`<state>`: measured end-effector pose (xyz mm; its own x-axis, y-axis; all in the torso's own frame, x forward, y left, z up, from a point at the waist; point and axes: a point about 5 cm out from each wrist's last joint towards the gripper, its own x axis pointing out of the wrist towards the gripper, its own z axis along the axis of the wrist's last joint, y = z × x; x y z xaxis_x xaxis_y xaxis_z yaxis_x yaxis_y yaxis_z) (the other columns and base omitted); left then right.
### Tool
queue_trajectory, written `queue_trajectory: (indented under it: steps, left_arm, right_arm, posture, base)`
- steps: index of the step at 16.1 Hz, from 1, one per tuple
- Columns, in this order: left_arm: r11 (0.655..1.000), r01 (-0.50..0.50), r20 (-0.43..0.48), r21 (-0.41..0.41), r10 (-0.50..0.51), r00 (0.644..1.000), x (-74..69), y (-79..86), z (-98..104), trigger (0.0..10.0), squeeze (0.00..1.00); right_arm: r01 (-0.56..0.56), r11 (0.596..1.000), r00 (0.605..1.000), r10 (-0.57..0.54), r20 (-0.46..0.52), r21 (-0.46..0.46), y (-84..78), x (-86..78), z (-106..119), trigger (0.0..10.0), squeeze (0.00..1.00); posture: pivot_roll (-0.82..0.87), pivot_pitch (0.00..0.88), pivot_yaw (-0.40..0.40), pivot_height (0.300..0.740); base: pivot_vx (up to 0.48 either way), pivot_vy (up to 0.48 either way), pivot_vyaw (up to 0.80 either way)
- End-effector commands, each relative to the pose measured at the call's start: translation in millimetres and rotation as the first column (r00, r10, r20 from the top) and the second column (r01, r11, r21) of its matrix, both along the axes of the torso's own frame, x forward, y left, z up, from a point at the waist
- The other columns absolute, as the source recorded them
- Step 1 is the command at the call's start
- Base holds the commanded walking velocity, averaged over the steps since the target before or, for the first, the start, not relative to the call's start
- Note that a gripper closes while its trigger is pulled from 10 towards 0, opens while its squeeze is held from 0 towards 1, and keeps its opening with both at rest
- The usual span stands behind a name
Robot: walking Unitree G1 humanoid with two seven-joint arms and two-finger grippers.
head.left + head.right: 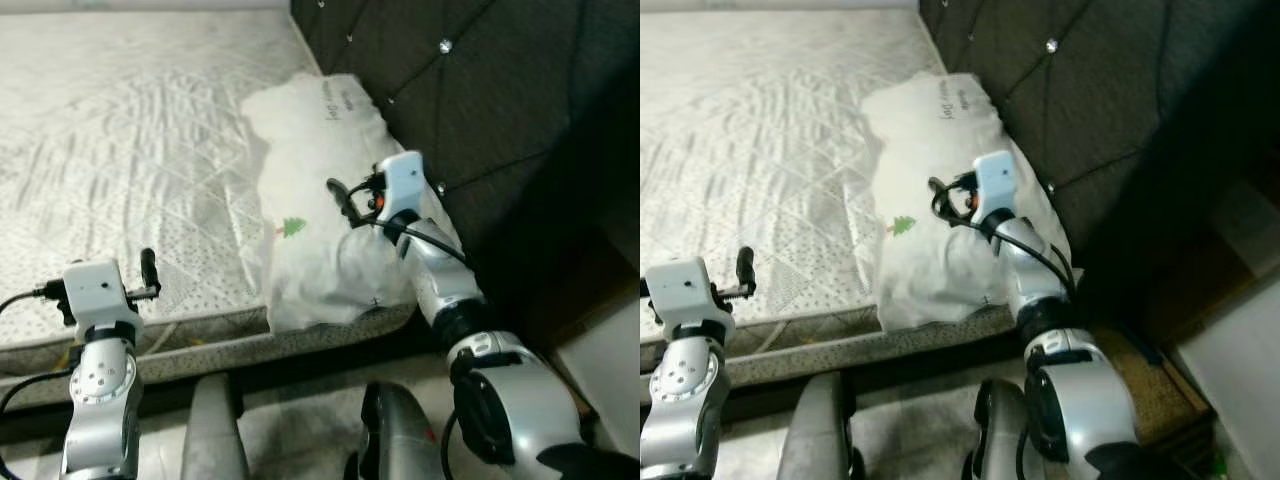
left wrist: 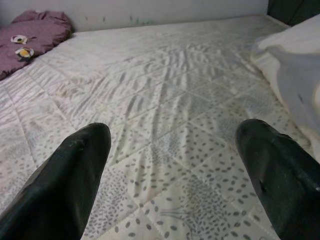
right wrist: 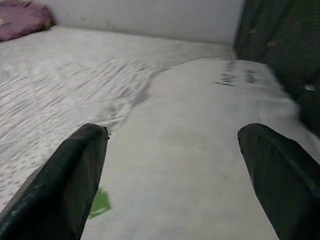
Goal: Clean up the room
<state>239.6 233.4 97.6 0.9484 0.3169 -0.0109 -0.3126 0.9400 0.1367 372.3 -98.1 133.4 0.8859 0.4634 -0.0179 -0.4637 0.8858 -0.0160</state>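
Note:
A white pillow point(image 1: 310, 150) with a small green tree print point(image 1: 292, 228) and dark lettering lies on the bed's right side, against the headboard. My right gripper point(image 1: 343, 200) hovers low over the pillow's middle, open, with nothing between its fingers; the right wrist view looks along the pillow point(image 3: 200, 140). My left gripper point(image 1: 148, 270) is open at the mattress's near edge, left of the pillow. In its wrist view the quilted mattress point(image 2: 165, 100) stretches ahead between the two fingers, with the pillow point(image 2: 295, 65) to one side.
The mattress point(image 1: 120, 150) has a white quilted cover with grey speckles. A dark tufted headboard point(image 1: 480, 90) rises on the right. A purple cushion point(image 2: 32, 32) lies at the far corner of the bed. The floor beside the bed is pale grey.

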Motion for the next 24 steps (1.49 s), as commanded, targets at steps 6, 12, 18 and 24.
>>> queue_trajectory:
  steps: [6,12,18,24]
  left_arm:
    - [1.0,0.023,0.005,0.006,-0.023,1.0,-28.2,-7.5,0.0,10.0,0.0]
    - [0.998,0.064,-0.029,-0.004,-0.064,0.998,-38.6,-25.3,-9.9,10.0,0.0]
    - [0.999,0.052,-0.082,-0.008,-0.052,0.995,-57.1,-22.0,-16.4,10.0,0.0]
    - [0.998,0.058,-0.05,0.023,-0.057,0.997,-49.3,-19.2,-5.7,10.0,0.0]
  right_arm:
    - [0.164,0.986,0.986,-0.164,0.003,0.041,-30.8,-32.8,-29.7,10.0,0.0]
    - [0.297,0.955,0.955,-0.297,0.002,0.007,-62.5,-58.5,-41.5,10.0,0.0]
    - [0.303,0.952,0.951,-0.305,-0.055,-0.047,-90.4,-105.8,-59.8,10.0,0.0]
    - [0.23,0.972,0.958,-0.234,-0.166,-0.042,-88.1,-112.2,-69.5,10.0,0.0]
  posture:
    - [0.08,0.011,-0.056,0.722]
    - [0.04,0.014,-0.04,0.74]
    - [0.04,0.024,-0.045,0.74]
    - [0.04,0.042,-0.054,0.74]
  base:
    - [0.0,0.0,0.0]
    - [0.0,0.0,0.0]
    - [0.0,0.0,0.0]
    - [0.0,0.0,0.0]
